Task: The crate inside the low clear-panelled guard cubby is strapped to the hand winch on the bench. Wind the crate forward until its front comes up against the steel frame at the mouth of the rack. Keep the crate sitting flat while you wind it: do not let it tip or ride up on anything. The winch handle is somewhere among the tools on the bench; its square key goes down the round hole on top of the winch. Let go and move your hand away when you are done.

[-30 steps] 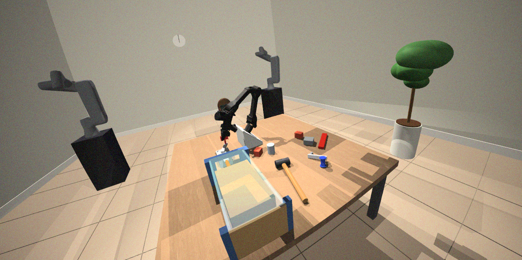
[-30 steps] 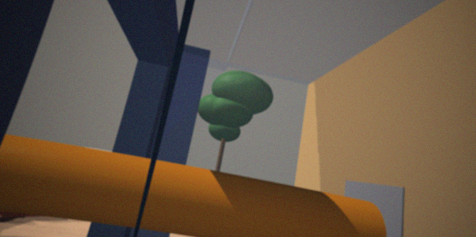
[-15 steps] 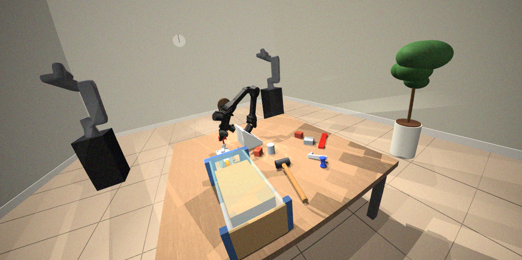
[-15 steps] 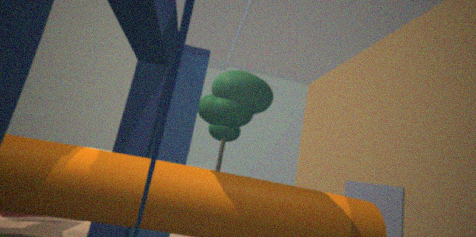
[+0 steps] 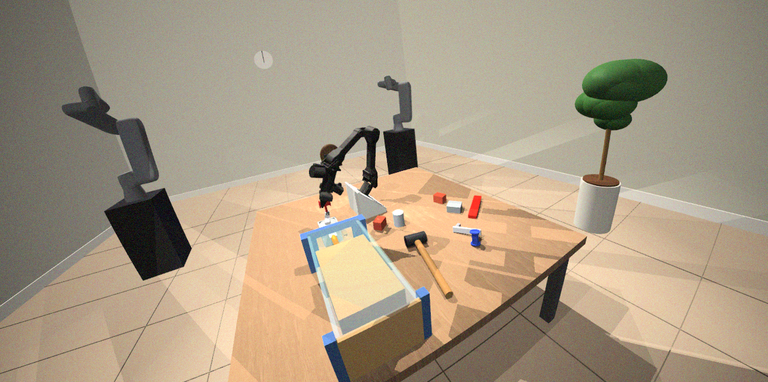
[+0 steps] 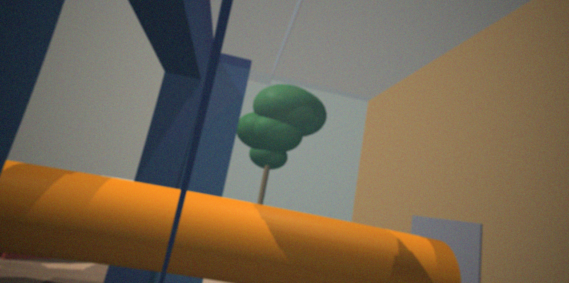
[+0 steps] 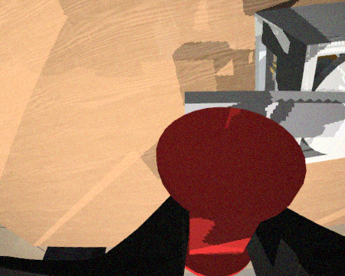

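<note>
Crate (image 5: 360, 272) (image 6: 469, 122) is lying nearer the table's (image 5: 515, 243) (image 7: 84, 115) front edge than the hand (image 5: 324, 201) (image 7: 221, 234), which is clamping a red knob (image 5: 324, 205) (image 7: 230, 165); blue frame (image 5: 332, 227) (image 6: 222, 122) is standing between.

Blk arm (image 5: 371, 156) bent over, jaws (image 5: 324, 201) pointing down, part-shut w/ grip.

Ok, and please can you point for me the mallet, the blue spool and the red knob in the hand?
Mallet (image 5: 432, 267): top view, on its wooden handle.
Blue spool (image 5: 475, 238): top view, on its middle.
Red knob (image 5: 324, 204) (image 7: 231, 165): top and wrist views, on its body and broad round face.
</note>
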Available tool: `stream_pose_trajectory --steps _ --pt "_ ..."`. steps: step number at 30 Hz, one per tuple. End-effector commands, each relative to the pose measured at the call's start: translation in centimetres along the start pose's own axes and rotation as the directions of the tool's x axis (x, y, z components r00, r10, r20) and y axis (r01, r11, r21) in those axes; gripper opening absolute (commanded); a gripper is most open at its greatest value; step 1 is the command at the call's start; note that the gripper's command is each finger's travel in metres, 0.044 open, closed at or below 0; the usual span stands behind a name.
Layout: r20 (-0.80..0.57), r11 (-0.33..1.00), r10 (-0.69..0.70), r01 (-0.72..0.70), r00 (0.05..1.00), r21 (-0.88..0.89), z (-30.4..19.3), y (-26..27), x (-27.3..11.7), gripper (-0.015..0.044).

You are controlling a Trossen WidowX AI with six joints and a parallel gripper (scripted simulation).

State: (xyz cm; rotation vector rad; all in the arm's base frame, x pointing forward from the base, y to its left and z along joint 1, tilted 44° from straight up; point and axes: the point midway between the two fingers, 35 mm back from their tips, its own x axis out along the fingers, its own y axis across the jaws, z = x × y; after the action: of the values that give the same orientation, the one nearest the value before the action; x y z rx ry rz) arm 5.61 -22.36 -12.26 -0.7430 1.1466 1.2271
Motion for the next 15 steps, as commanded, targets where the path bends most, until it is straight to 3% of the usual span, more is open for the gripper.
stream_pose_trajectory --steps 1,15 --pt "-0.010 1.000 0.000 0.000 1.000 -0.001 -0.8 -0.2 0.7 0.0000" --pt "-0.011 1.000 0.000 0.000 1.000 -0.001 -2.2 -0.5 1.2 0.0000"
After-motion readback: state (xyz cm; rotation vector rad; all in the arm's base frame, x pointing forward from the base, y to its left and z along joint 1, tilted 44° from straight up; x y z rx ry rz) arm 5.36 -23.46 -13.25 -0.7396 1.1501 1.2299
